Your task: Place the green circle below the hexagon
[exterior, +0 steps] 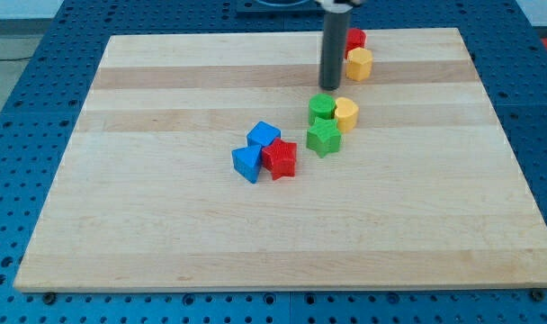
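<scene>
Camera view: no pincer, only my tip (331, 87) just behind the green circle (323, 107).

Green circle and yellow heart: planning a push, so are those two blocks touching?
Touching. The camera view shows the green circle and yellow heart side by side, no board visible between.

my tip (330, 87) just behind green circle (322, 107) | yellow hexagon (359, 64) at view's upper right
</scene>
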